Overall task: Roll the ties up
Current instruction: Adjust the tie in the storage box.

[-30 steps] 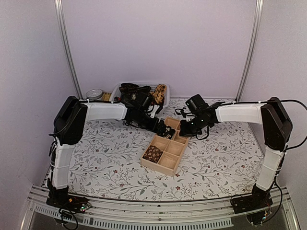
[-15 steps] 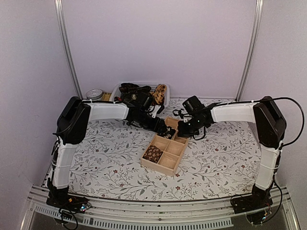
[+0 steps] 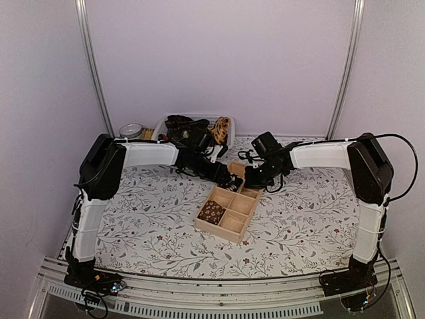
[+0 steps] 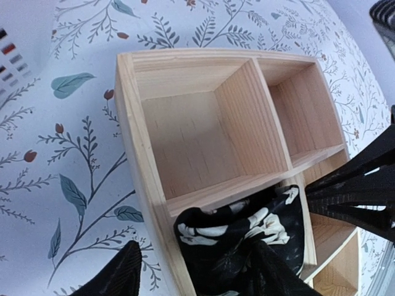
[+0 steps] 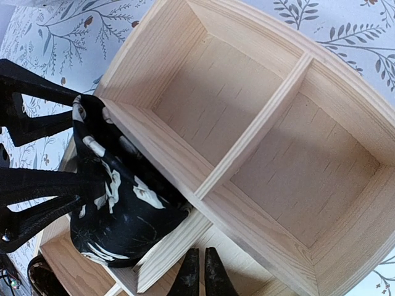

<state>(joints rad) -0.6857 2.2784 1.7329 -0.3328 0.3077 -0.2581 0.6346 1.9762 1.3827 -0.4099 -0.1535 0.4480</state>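
Well, at the far left of the bench [image 3: 146,212] stands a round tin [image 3: 131,130], and just beside it a pale basket [image 3: 161,122] holds a tangle of dark ties [image 3: 182,123] with something tan at its right end. The left arm reaches from its side toward the middle, and its end effector [image 4: 194,271] is closing on a black tie [image 4: 244,240] with pale markings, bunched into a roll with one finger on each side. That roll sits at the wooden tray [image 4: 133,142], against the divider that closes off two bare end compartments. Its top stands above the walls, and how deep it reaches cannot be told. The tray lies at a slant near the middle of the bench and is split into eight compartments. In the overhead view, a brown patterned tie [image 3: 211,212], already rolled, fills the near-left one. From the right, the other arm comes in to meet the first over the far end of the tray. The right end effector [image 5: 199,271] has its fingertips together with nothing between them, hanging above the tray just beside the black roll and apart from it.
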